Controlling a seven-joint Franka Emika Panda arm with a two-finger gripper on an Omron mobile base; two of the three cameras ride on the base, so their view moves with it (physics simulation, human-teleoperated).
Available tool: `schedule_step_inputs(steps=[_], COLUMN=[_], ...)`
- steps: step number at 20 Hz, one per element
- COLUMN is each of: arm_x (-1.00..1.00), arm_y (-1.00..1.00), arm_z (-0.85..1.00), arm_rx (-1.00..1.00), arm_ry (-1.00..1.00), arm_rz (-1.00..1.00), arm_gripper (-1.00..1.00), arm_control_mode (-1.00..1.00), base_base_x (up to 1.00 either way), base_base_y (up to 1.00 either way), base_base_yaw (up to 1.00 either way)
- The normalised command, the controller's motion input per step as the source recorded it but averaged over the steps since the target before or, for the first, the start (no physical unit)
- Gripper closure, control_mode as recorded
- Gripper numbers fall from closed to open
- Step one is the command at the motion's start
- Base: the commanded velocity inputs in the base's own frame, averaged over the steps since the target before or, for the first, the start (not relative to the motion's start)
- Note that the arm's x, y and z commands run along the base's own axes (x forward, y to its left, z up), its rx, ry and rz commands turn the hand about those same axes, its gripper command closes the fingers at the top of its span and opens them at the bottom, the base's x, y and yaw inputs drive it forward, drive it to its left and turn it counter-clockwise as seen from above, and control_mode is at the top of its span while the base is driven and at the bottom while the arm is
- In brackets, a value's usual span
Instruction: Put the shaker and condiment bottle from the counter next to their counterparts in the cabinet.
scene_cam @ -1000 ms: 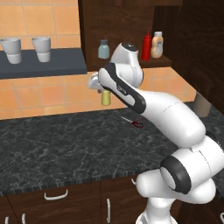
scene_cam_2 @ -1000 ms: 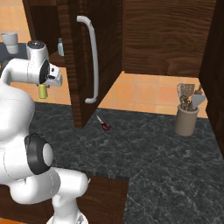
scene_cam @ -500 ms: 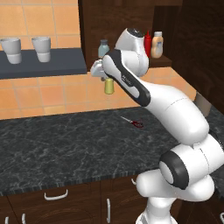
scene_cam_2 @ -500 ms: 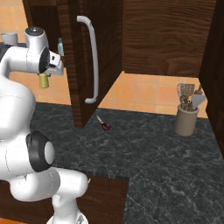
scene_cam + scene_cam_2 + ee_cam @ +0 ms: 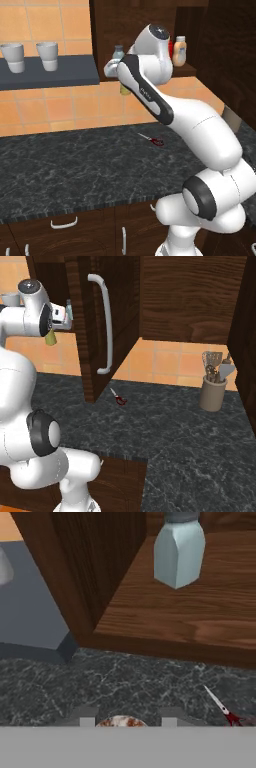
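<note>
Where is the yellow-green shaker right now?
In the left base view the shaker hangs in the hand, raised just below the cabinet shelf near the grey-blue shaker.

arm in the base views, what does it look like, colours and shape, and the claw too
The arm is glossy white with rounded, bulging segments and dark grey-black joint rings, one large ring low near its base. The claw has two small grey finger tips. No cables visible.

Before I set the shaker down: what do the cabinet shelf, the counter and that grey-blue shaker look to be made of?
The cabinet shelf looks like brown wood with visible grain and a slight sheen. The counter looks like polished dark stone with pale marbled veining. The grey-blue shaker has smooth, matte, faceted sides, maybe ceramic or plastic; I can't tell which. Its grey cap looks duller, possibly metal.
</note>
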Motion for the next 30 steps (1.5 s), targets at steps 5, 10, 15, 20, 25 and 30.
schedule_step_inputs(steps=[5, 10, 15, 20, 25, 30], arm_x=[0.01, 0.03, 0.2, 0.29, 0.48, 0.52], arm_y=[-0.11, -0.16, -0.15, -0.17, -0.17, -0.06], arm_z=[0.33, 0.34, 0.25, 0.09, 0.0, 0.0], arm_rx=[0.0, 0.0, 0.0, 0.0, 0.0, 0.0], arm_ry=[-0.23, -0.16, -0.09, -0.06, 0.0, 0.0], arm_rz=[-0.01, -0.01, -0.01, -0.02, -0.01, 0.0], arm_gripper=[1.0, 1.0, 1.0, 1.0, 1.0, 1.0], arm_control_mode=[-1.0, -1.0, -1.0, -1.0, -1.0, -1.0], base_base_x=[0.0, 0.0, 0.0, 0.0, 0.0, 0.0], base_base_y=[0.0, 0.0, 0.0, 0.0, 0.0, 0.0], base_base_yaw=[0.0, 0.0, 0.0, 0.0, 0.0, 0.0])
